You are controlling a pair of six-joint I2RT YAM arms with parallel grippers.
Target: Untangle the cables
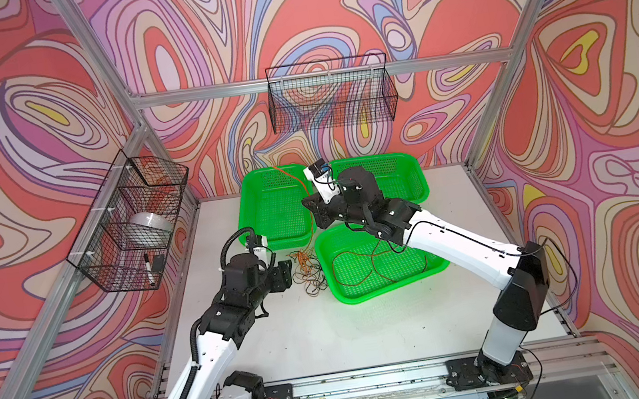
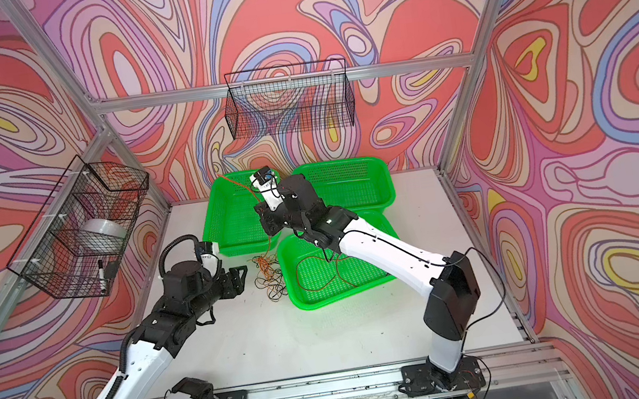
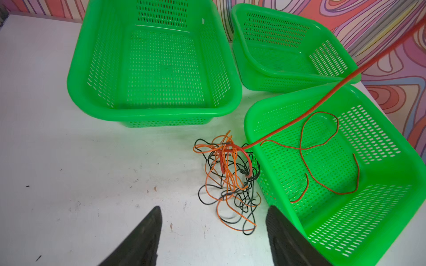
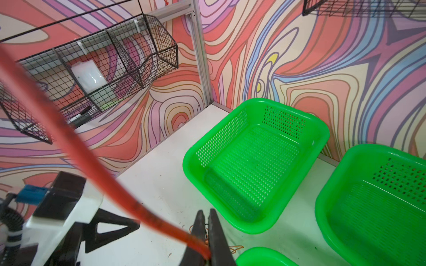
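A tangle of thin orange and black cables (image 1: 309, 271) (image 3: 230, 182) lies on the white table between the green baskets. A dark red cable (image 3: 322, 159) lies looped inside the near green basket (image 1: 399, 290). My right gripper (image 4: 205, 213) hangs over the back-left basket (image 1: 246, 202), shut on an orange-red cable (image 4: 92, 161) (image 1: 289, 177). That cable (image 3: 322, 102) runs taut down into the tangle, and its free end sticks up over the basket. My left gripper (image 3: 213, 208) (image 1: 288, 274) stands open just left of the tangle, well above the table, with nothing between its fingers.
A third green basket (image 1: 411, 174) stands at the back right. A black wire basket (image 1: 128, 221) holding a white bowl and a marker hangs on the left wall. Another wire basket (image 1: 331, 94) hangs on the back wall.
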